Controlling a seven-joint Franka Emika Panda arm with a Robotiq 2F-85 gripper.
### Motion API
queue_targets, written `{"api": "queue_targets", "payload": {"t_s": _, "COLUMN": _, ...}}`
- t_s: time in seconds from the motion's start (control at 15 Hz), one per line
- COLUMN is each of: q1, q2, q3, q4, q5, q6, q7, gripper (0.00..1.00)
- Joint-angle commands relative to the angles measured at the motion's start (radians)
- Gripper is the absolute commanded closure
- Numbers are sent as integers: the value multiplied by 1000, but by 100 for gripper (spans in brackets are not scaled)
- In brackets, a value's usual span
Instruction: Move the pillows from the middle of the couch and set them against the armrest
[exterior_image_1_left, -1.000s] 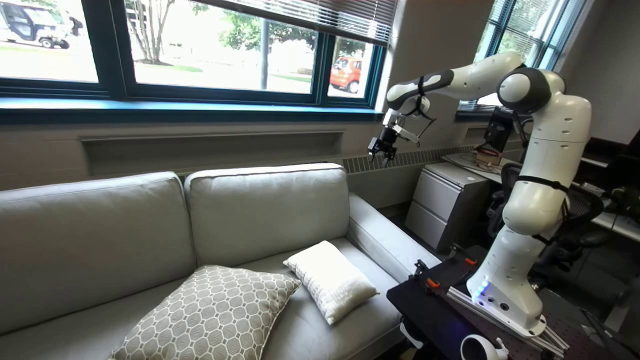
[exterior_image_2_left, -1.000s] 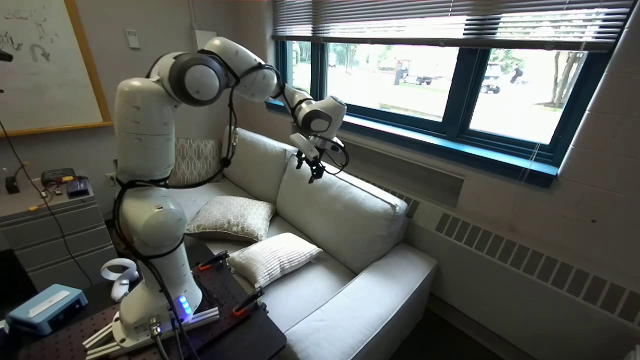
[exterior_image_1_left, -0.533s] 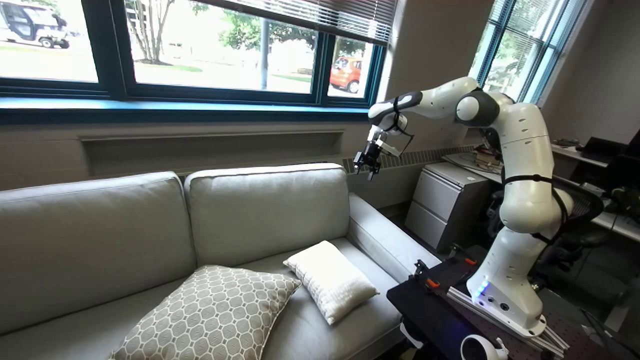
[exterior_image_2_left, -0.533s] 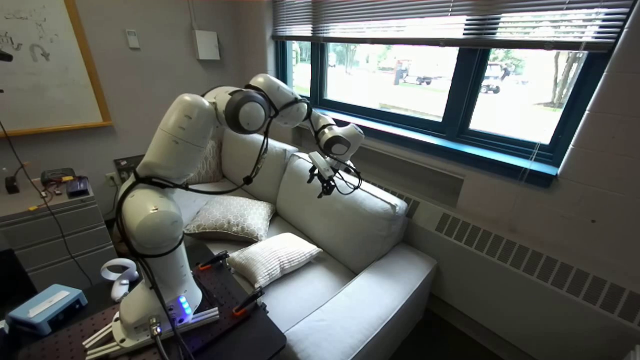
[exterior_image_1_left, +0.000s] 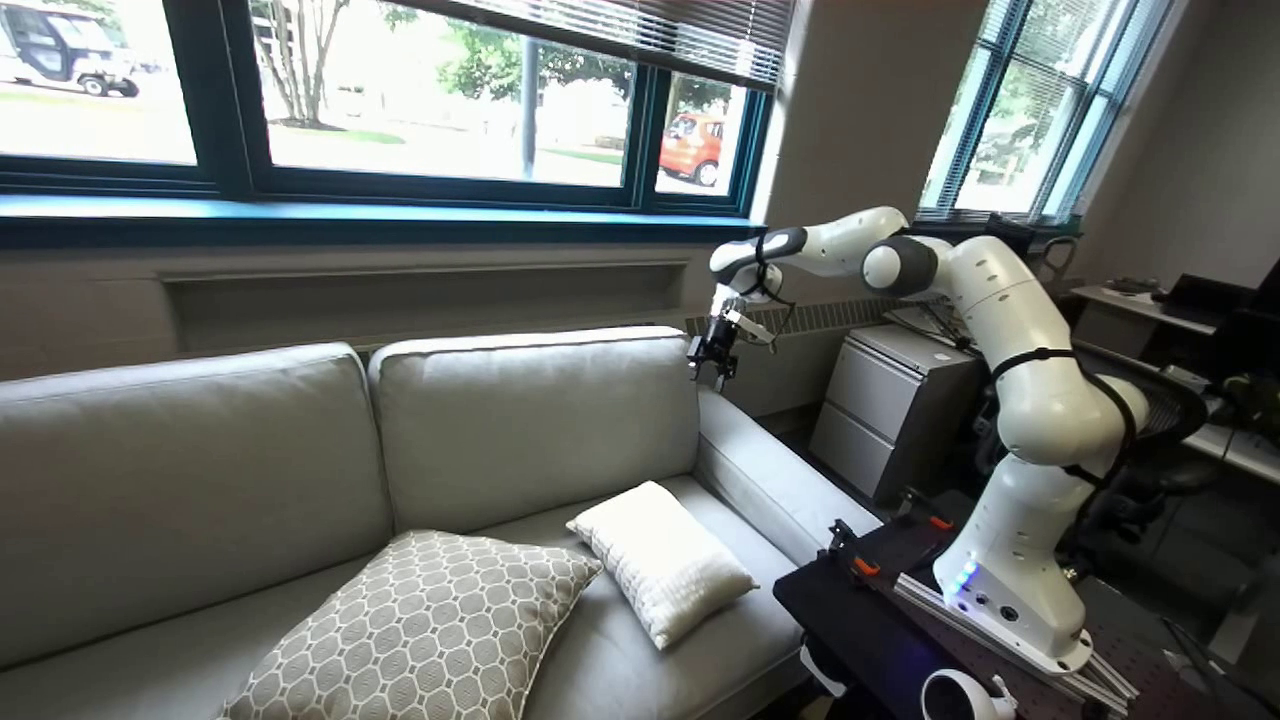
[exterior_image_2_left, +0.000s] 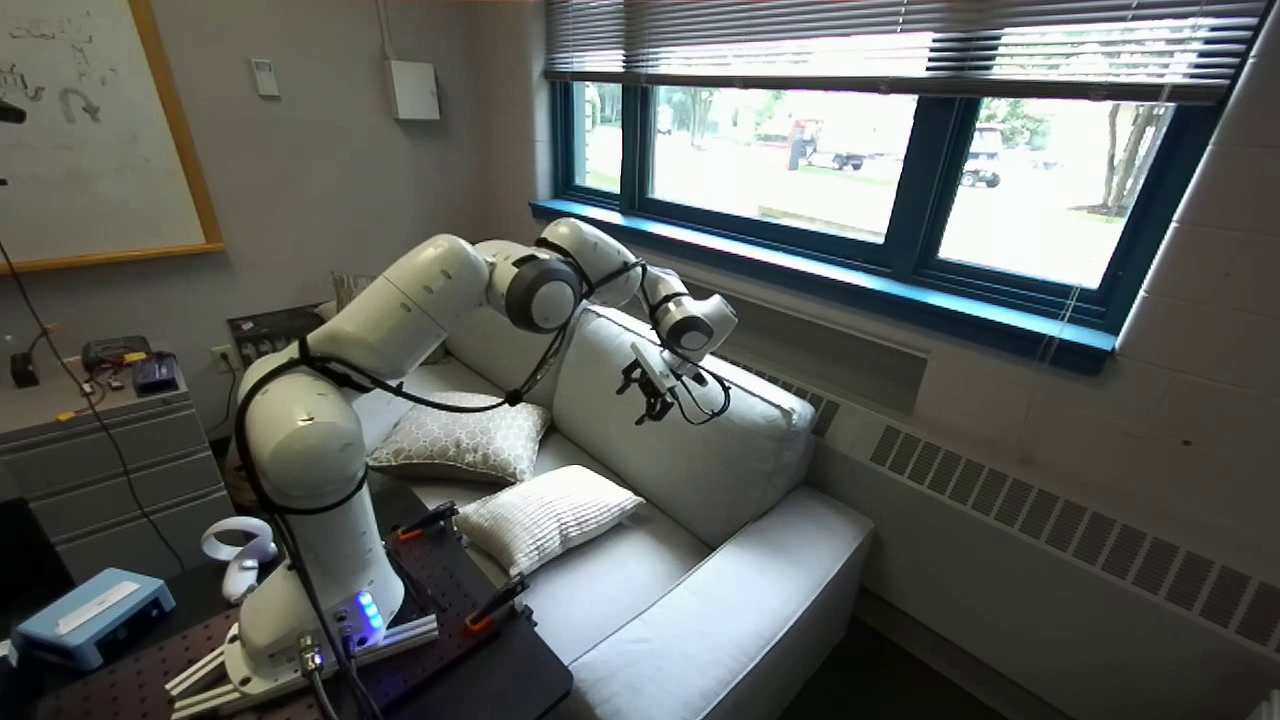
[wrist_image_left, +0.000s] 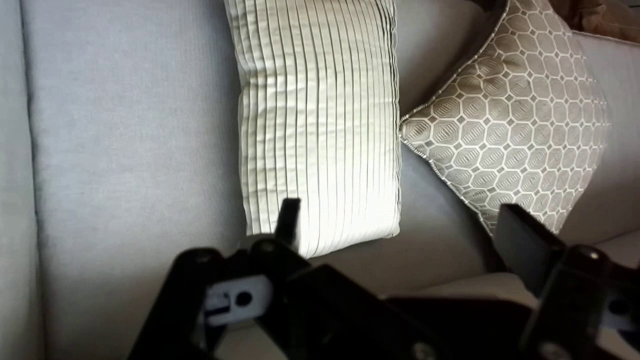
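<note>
Franka Panda arm (exterior_image_2_left: 392, 308) arched over the couch (exterior_image_1_left: 530, 420), Robotiq gripper (wrist_image_left: 400, 210) angled downward, fingers (wrist_image_left: 525, 245) spread wide, handwritten whiteboard (exterior_image_2_left: 95, 175) (script illegible)

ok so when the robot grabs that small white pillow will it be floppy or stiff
Probably floppy: the white pillow looks plump and creased. Being pleated, it may give the tool some purchase, so slipping seems unlikely. Lying broad side down on the couch, it would likely slide rather than roll if pushed.

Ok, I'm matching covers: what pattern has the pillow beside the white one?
The patterned pillow has a white lattice on beige, clearest in the wrist view.
</note>
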Motion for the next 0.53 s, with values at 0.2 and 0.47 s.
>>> {"api": "queue_targets", "payload": {"t_s": 0.2, "q1": -26, "q2": 289, "q3": 45, "q4": 338, "q5": -29, "q6": -123, "q7": 54, "gripper": 0}}
{"api": "queue_targets", "payload": {"t_s": 0.47, "q1": -18, "q2": 279, "q3": 28, "q4": 286, "q5": -5, "q6": -97, "q7": 28, "gripper": 0}}
